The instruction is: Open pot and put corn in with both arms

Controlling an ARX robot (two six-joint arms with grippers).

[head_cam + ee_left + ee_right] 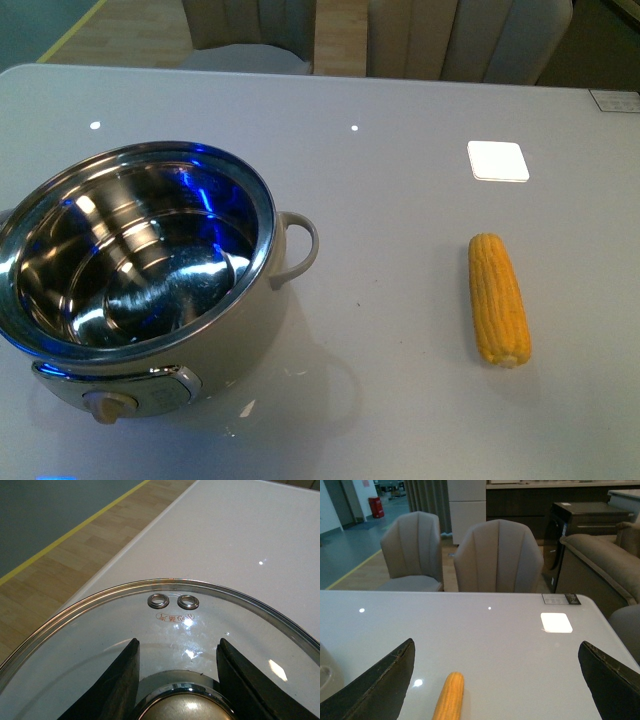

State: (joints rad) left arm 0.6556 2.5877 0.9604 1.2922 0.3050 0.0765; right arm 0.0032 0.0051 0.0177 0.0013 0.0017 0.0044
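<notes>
The pot [140, 265] stands open at the front left of the table, its shiny steel bowl empty, loop handle [298, 250] to its right, knob at the front. The corn [498, 297] lies on the table to the right, lengthwise away from me; it also shows in the right wrist view [449, 696]. In the left wrist view my left gripper [177, 652] is shut on the round metal knob [180, 705] of the glass pot lid [170, 625], held over the table's edge. My right gripper [497, 680] is open wide, high up, not over the corn. Neither arm shows in the front view.
A white square of reflected light shows on the table beyond the corn. Grey chairs [497, 555] stand behind the table's far edge, with a sofa [600, 565] at the right. The wood floor [45, 580] shows past the table's left edge.
</notes>
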